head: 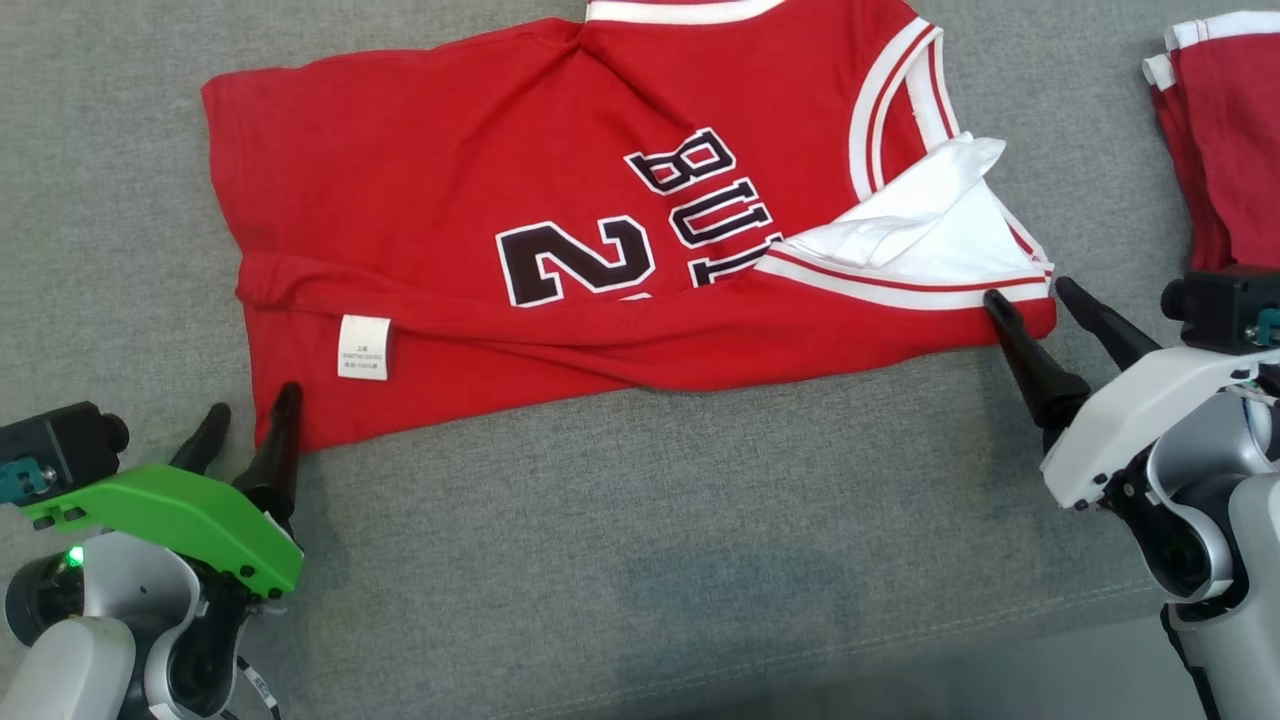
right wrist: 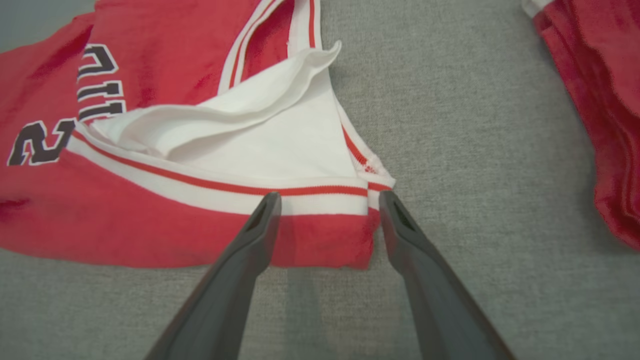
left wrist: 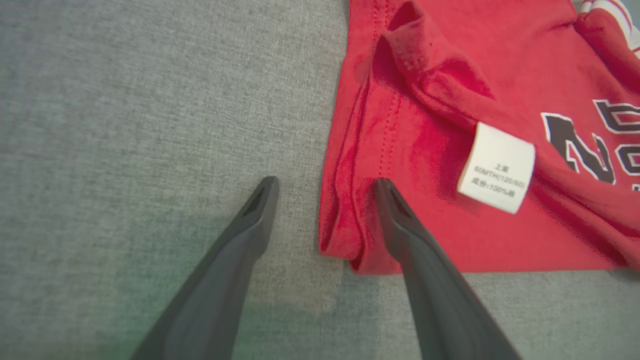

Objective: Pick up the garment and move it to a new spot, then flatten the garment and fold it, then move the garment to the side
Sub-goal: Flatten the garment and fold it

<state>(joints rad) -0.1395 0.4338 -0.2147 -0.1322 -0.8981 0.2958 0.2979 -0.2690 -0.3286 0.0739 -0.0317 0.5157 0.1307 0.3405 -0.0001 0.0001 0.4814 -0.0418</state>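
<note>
Grey upholstery [head: 650,520]: red jersey [head: 450,200] lies flat, spanning from your left end effector [head: 254,400] to your right end effector [head: 1028,291], near edge folded over. Both sit at its near corners, jaws apart, holding nothing. My read: first fold done, with more folds and the side move left.

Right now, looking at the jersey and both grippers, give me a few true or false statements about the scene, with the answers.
1. The left gripper and the right gripper are both open. True.
2. The jersey is blue. False: it is red.
3. A white care label shows on the jersey near the left gripper. True.
4. The jersey lies on bare wood. False: it lies on a grey fabric surface.
5. A second red garment lies apart, on the robot's right. True.
</note>
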